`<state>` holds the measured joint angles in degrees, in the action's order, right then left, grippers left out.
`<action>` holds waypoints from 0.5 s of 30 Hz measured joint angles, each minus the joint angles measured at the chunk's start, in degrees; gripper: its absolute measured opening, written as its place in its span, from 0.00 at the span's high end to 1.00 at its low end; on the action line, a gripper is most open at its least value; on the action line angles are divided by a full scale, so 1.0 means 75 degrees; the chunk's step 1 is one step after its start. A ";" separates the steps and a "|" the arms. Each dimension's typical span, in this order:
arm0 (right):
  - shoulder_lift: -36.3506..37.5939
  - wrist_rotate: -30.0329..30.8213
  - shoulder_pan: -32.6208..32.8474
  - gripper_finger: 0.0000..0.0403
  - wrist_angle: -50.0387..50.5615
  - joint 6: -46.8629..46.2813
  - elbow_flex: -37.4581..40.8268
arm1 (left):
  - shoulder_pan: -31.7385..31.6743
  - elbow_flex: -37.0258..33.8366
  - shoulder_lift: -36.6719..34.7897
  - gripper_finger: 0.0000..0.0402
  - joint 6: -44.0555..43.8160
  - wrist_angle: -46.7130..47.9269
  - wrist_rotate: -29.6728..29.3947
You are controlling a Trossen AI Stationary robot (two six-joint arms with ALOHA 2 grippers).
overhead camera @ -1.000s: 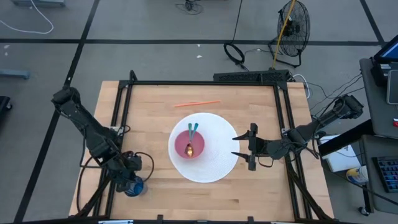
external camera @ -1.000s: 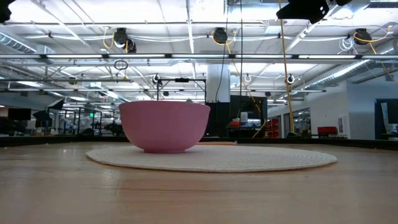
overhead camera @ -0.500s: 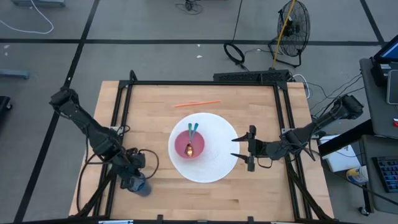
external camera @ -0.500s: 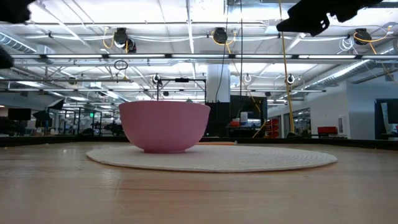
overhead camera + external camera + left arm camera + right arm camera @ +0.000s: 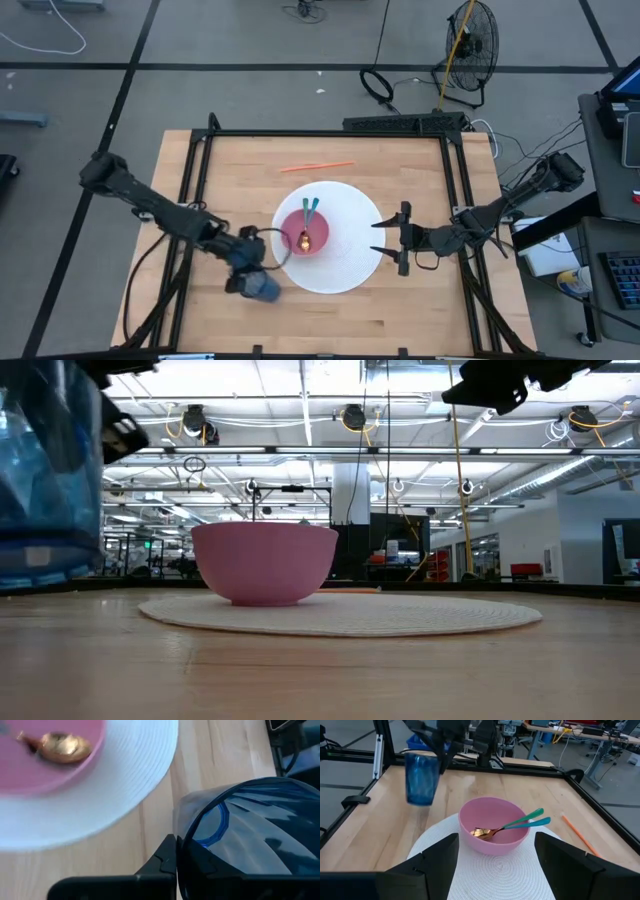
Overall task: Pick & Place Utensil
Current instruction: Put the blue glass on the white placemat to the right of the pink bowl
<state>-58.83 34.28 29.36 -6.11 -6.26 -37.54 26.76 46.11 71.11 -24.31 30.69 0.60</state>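
Wooden table point(image 5: 420, 300) w/ black frame is carrying a white round mat point(image 5: 350, 255) at centre & an orange straw point(image 5: 316, 167) lying farther back.

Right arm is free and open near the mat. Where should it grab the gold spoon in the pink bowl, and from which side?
Grip the teal handle of the spoon, where it sticks up over the rim of the pink bowl. Come from above with the right pincer, fingers either side of the handle. The gold end lies low inside the bowl, likely hard to reach. A second teal handle lies right beside it, so separate them carefully.
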 joint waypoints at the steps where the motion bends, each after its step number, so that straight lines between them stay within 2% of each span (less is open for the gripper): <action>1: 0.0000 0.0000 0.0000 0.36 0.0001 0.0000 0.0000 | -0.0065 0.0187 0.0278 0.98 0.0202 -0.0016 0.0093; 9: 0.0050 -0.0006 0.0000 0.36 0.0013 -0.0015 0.0000 | -0.0357 0.1983 0.2110 0.98 0.1701 0.0154 0.0526; 15: 0.0047 -0.0010 0.0000 0.36 0.0024 -0.0256 0.0000 | -0.0704 0.2691 0.2887 0.98 0.2177 0.0392 0.0690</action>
<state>-58.48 34.21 29.36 -5.93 -8.19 -37.54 21.48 66.29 92.76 -7.99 33.63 5.77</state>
